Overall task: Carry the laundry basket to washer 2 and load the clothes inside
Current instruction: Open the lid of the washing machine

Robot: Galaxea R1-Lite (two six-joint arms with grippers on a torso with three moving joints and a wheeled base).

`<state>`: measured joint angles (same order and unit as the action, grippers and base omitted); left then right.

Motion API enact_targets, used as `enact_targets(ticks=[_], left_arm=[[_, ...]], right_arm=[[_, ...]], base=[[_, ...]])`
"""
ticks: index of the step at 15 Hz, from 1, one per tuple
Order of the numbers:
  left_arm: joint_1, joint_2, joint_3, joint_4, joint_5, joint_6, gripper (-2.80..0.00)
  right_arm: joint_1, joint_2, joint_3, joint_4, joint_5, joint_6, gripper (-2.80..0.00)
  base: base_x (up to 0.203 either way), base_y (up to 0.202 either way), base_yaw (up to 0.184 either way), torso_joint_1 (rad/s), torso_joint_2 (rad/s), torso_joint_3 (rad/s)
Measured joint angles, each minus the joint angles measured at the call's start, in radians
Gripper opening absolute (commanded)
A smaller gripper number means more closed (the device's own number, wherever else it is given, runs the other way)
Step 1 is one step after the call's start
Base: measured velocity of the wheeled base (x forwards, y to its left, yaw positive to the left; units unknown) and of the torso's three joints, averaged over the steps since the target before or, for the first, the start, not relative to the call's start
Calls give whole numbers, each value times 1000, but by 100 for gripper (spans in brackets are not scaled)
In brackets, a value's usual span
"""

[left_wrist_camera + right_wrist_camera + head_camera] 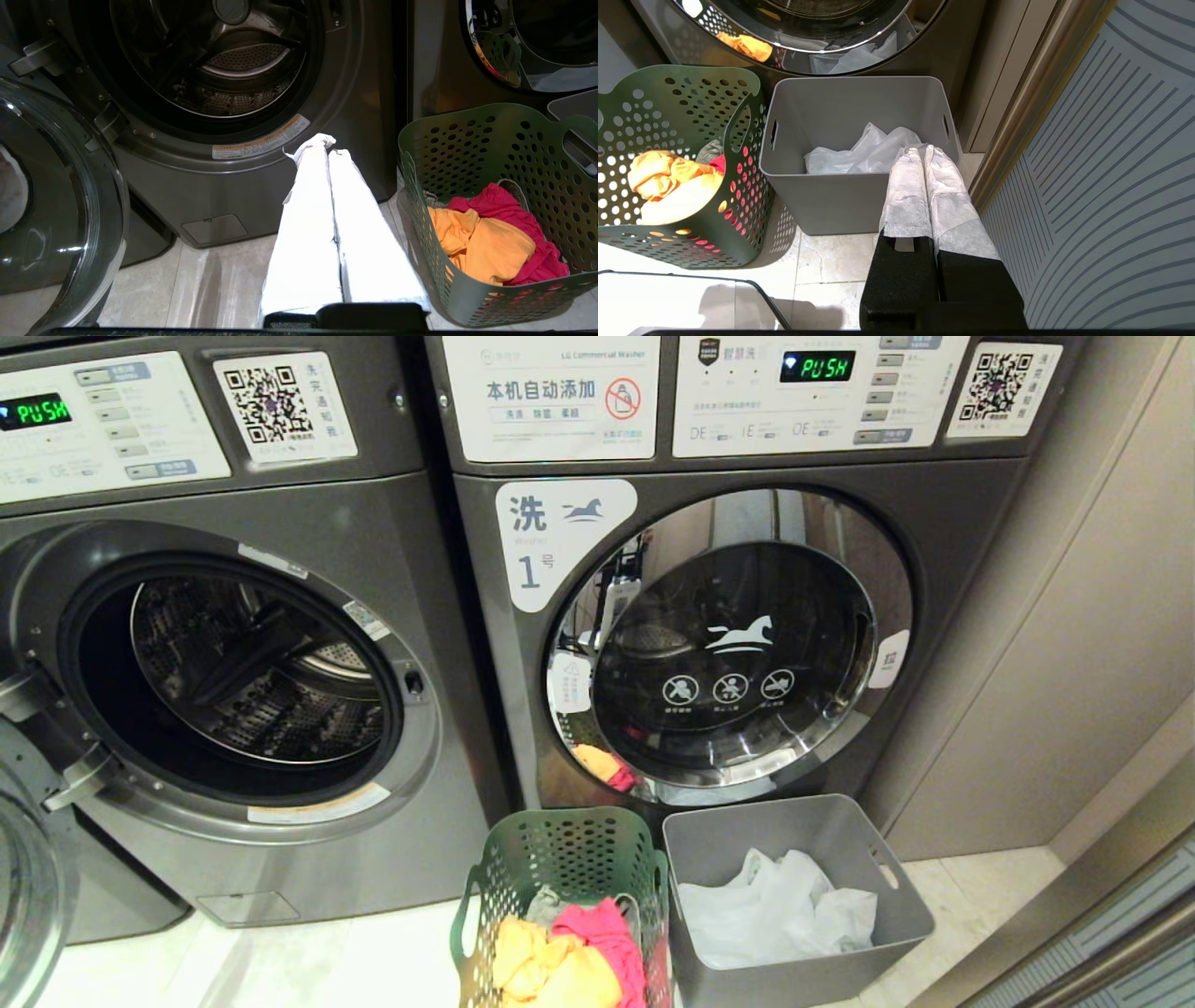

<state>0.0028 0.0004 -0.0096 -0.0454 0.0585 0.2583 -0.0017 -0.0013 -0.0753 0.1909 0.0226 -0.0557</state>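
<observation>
While both arms sit low and out of the head view, the left gripper (329,145) has its white-wrapped fingers pressed together, holding nothing, near the open left washer (233,663). The right gripper (920,151) is likewise closed and empty, in front of the grey bin (859,116). One green laundry basket (560,859) stands upright on the floor, left of that bin, before closed washer 1 (728,644). Yellow and pink clothes (569,952) lie inside. Two washers, two containers.
</observation>
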Motion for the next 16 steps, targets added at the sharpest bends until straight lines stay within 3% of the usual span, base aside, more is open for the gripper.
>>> enact_targets(ticks=[16], left_arm=[[0, 0, 3, -2, -9, 29, -280]], right_arm=[[0, 0, 1, 0, 1, -7, -280]], base=[[0, 0, 0, 0, 0, 0]])
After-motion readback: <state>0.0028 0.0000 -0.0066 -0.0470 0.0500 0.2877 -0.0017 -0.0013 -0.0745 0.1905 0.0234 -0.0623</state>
